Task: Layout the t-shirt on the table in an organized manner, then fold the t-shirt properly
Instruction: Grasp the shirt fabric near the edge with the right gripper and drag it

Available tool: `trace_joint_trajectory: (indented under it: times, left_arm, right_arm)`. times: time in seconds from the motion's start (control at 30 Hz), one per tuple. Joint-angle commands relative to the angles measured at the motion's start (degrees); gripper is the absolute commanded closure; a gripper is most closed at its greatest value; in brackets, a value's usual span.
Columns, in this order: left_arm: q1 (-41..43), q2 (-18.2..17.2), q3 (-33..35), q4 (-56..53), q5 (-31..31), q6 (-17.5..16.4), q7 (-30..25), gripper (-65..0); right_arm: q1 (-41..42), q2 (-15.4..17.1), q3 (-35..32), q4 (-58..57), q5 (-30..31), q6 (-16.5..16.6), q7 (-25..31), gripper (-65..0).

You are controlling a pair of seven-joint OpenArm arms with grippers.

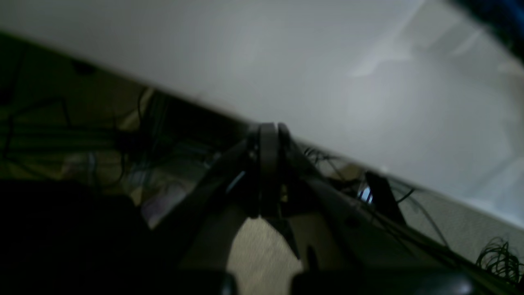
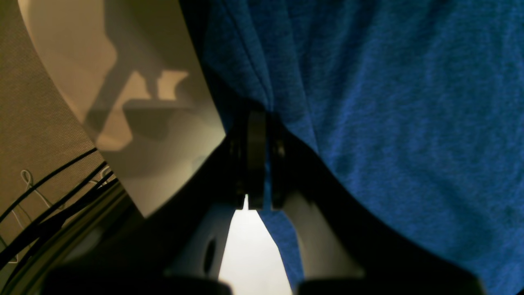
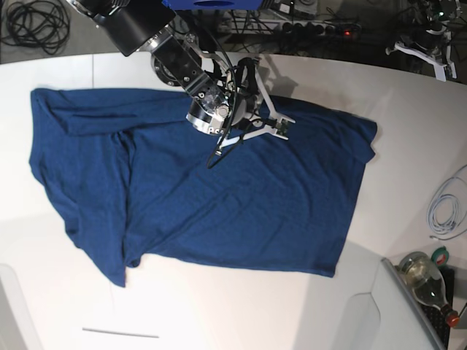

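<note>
The dark blue t-shirt (image 3: 233,189) lies spread over the white table (image 3: 408,109), wrinkled, with a sleeve bunched at the left. My right gripper (image 3: 281,125) sits at the shirt's far edge. In the right wrist view the right gripper (image 2: 258,119) is shut on a fold of the t-shirt (image 2: 389,123), beside bare table (image 2: 155,135). The left wrist view shows my left gripper (image 1: 268,131) shut on nothing, at the table (image 1: 286,61) edge. A sliver of t-shirt (image 1: 499,16) shows in that view's corner.
A glass bottle (image 3: 427,281) and a coiled white cable (image 3: 445,211) lie at the table's right side. Black cables (image 3: 36,22) and power strips run behind the far edge. Cables (image 1: 499,258) hang below the table edge near the left gripper.
</note>
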Motion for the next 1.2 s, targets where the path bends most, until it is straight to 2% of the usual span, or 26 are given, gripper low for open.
trace_joint_trajectory:
  times: [0.0,0.17,0.5,1.07,1.17]
  left_arm:
    - [0.1,-0.97,-0.73,0.84,-0.32,0.01,-1.4,0.0]
    - [0.19,-0.97,-0.91,1.02,-0.32,0.01,-1.4,0.0]
    - [0.02,-0.97,-0.91,1.37,-0.32,0.01,-1.4,0.0]
    - [-0.16,-0.71,-0.38,1.46,-0.32,0.01,-1.4,0.0]
    - [-0.16,-0.62,-0.38,1.72,-0.76,0.01,-1.4,0.0]
  right_arm:
    - [1.01,-0.86,0.11,1.05,0.3,-0.25,0.54,-0.8]
    - [1.1,-0.86,0.46,1.23,0.3,-0.25,0.54,-0.6]
    - [2.77,-0.86,5.91,4.57,0.21,-0.25,-1.48,-0.6]
    - [5.67,-0.86,6.26,3.87,-0.05,-0.43,-1.04,-0.8]
    - [5.85,-0.86,8.9,3.69,0.21,-4.39,-1.04,-1.1]
